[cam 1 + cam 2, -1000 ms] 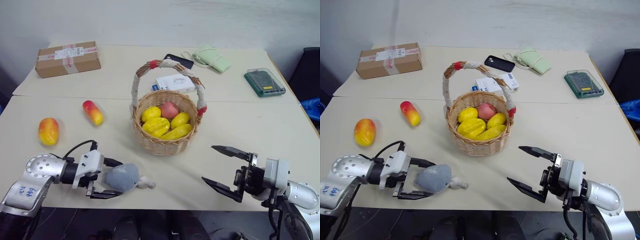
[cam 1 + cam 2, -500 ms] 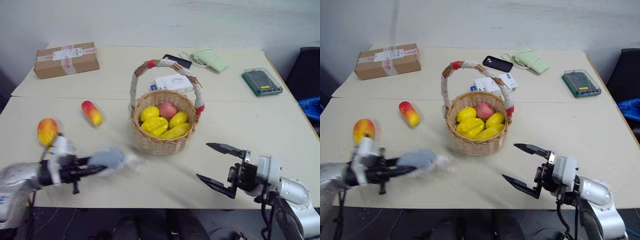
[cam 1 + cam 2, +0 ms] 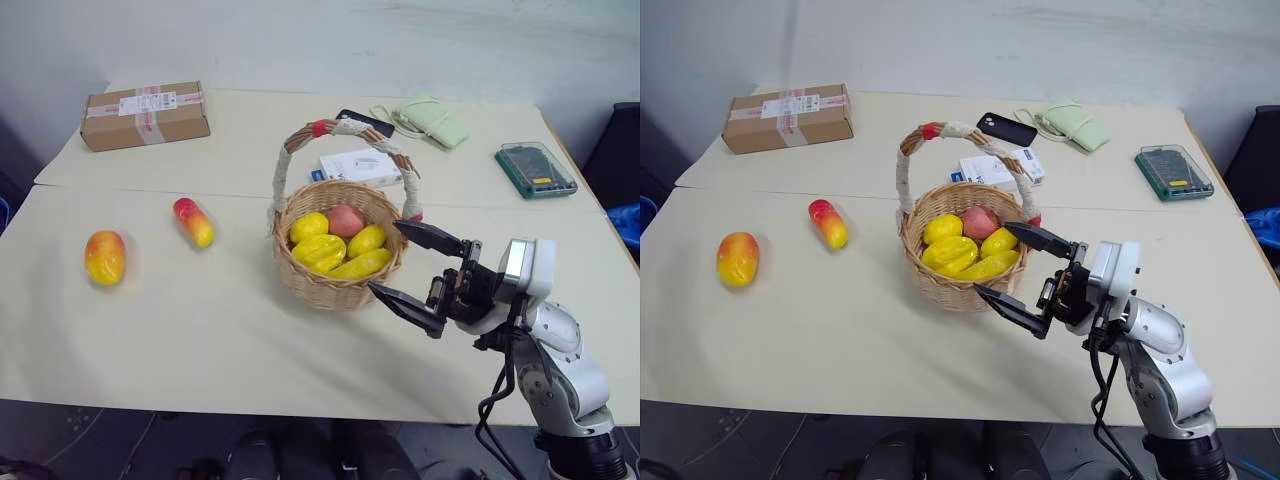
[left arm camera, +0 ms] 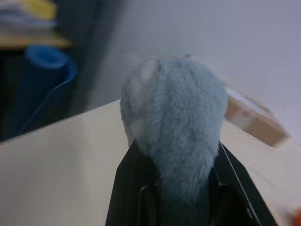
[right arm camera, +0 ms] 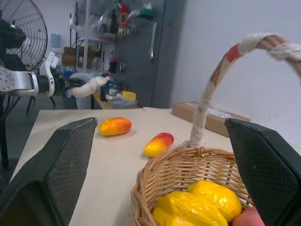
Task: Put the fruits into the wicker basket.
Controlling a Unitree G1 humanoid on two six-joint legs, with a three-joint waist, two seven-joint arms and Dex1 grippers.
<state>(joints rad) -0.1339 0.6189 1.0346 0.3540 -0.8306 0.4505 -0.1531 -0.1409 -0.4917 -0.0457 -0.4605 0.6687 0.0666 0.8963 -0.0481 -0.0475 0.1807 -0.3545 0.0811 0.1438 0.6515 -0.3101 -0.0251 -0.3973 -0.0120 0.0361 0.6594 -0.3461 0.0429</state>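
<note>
Clutter on the pale table (image 3: 200, 330), away from the work

A taped cardboard box (image 3: 146, 115) sits at the far left. A black phone (image 3: 1006, 129) lies far behind the centre, with a white card packet (image 3: 360, 167) just nearer than it. To the right of the phone lies a pale green pouch (image 3: 430, 118) with a cord, and a green case with a clear lid (image 3: 535, 170) rests at the far right. A grey-blue fuzzy lump (image 4: 174, 122) shows in the left wrist view.

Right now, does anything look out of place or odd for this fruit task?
Yes: the left gripper is shut on a grey-blue fuzzy lump, not fruit. Both red-yellow fruits lie on the table, outside the wicker basket.
</note>
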